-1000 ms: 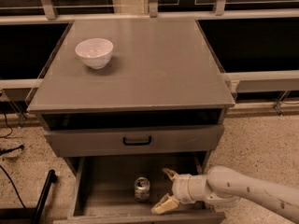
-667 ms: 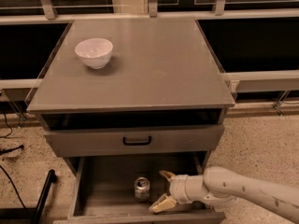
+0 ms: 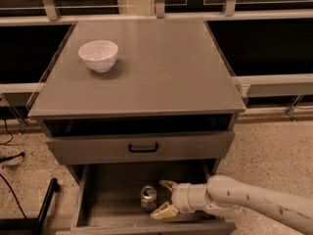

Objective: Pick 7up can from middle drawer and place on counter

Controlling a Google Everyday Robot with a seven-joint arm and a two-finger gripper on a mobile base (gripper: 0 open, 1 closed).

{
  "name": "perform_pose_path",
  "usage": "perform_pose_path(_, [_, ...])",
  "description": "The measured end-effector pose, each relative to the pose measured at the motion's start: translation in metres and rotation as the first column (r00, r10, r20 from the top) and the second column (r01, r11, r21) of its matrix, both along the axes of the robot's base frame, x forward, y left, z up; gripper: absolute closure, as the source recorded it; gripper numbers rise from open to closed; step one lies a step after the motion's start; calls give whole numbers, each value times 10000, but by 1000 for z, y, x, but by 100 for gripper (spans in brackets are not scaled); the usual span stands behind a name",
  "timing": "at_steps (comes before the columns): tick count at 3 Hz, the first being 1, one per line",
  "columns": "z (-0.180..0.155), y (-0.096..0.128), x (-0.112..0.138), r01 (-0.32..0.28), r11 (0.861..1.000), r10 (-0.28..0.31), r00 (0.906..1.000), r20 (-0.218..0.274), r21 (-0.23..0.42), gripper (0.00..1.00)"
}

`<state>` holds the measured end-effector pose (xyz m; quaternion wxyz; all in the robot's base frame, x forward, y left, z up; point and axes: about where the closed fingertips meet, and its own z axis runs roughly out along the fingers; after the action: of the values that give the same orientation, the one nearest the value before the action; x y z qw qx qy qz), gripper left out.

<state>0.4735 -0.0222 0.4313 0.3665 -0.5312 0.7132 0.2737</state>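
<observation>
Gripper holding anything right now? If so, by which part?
Nothing is held. The gripper is open inside the middle drawer, its fingers spread just right of the upright 7up can, not closed on it.

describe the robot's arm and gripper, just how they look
The arm is smooth, rounded and off-white, a fat tube with a few small dark dots along it. It narrows to a white cylindrical wrist. The gripper, inside the middle drawer just right of the 7up can, has two short tan wedge-shaped fingers. No cables or markings show.
</observation>
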Motion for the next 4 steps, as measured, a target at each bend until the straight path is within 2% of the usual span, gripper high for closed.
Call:
perform_pose_path(1, [1,11,2,-119,9997,118,9999,84,190,27])
perform_pose_path(2, [2,33,5,-424,9980,415,9989,205,461,30])
perform_pose_path(4, [-8,57,4,-934,9946,928,9956,140,444,31])
